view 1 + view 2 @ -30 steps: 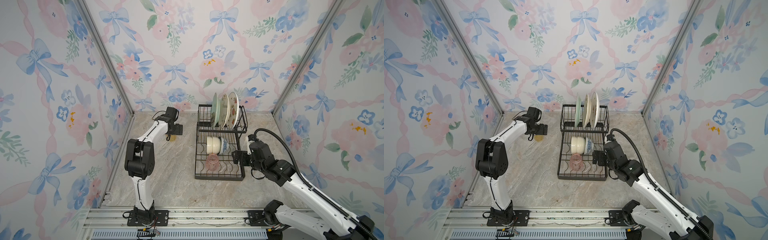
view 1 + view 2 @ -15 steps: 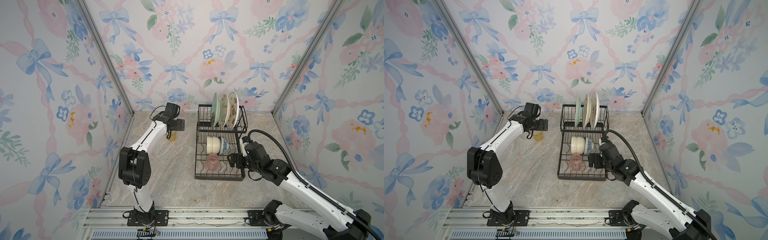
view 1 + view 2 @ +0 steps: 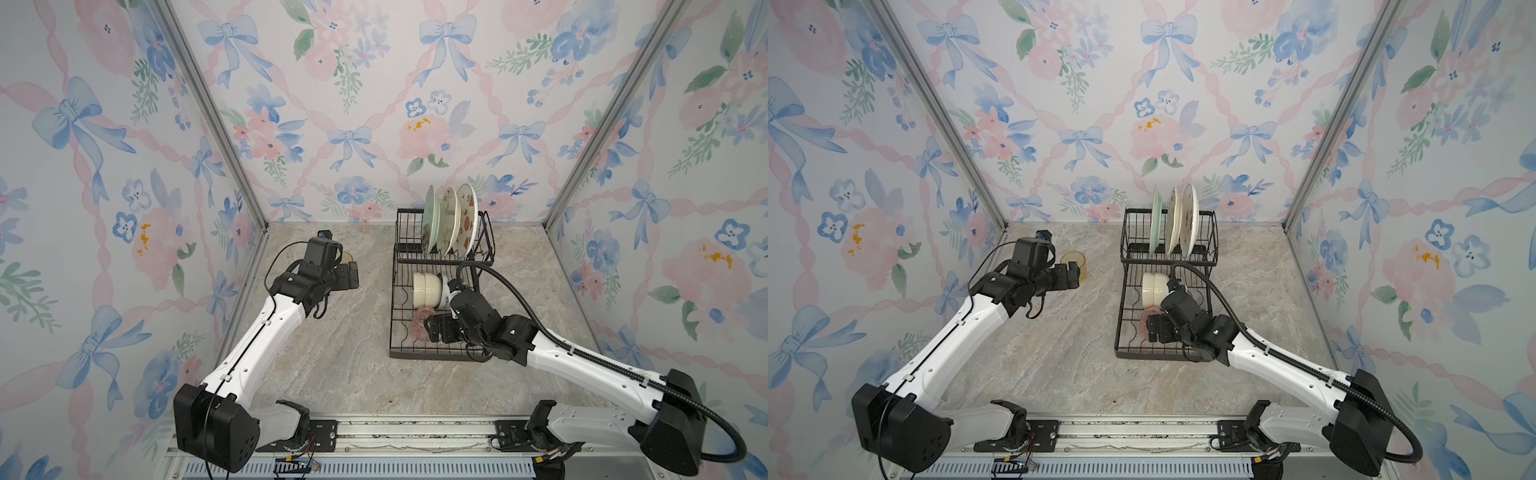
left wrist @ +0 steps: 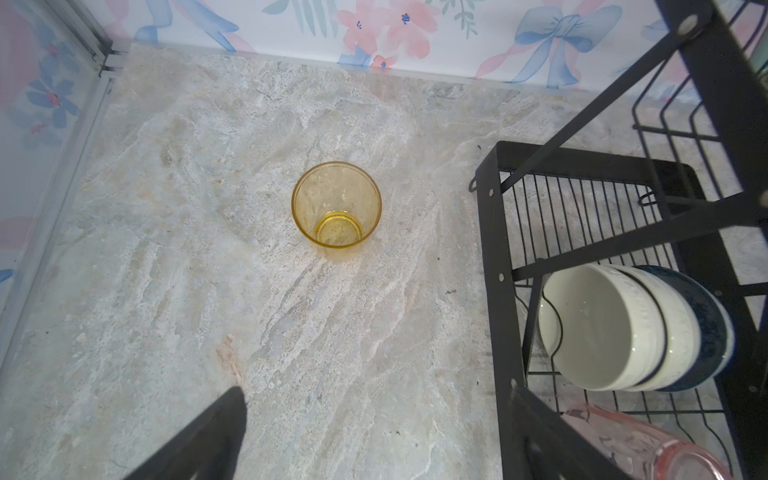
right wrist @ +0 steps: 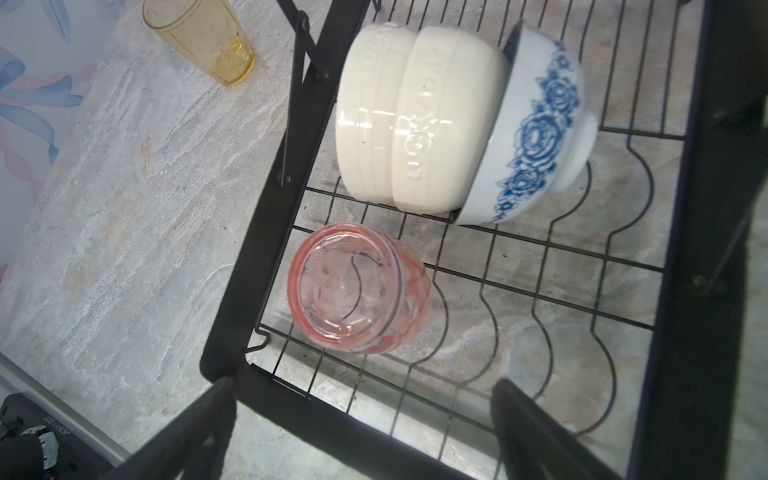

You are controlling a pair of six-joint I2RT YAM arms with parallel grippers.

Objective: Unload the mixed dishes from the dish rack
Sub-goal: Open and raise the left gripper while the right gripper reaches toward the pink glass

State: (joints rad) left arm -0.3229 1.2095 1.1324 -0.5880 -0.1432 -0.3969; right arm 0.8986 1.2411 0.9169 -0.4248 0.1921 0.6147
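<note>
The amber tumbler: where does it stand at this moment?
In a top view the amber tumbler stands upright on the table, left of the dish rack, just ahead of the open left gripper, not held.

Marbled stone tabletop (image 3: 345, 365), bearing upright amber tumbler (image 4: 336, 199) near black wire dish rack (image 3: 436, 355).

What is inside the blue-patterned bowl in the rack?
A cream bowl nests in the blue bowl, with another cream bowl inside that. They cover the blue bowl's interior, so anything deeper cannot be seen.
</note>
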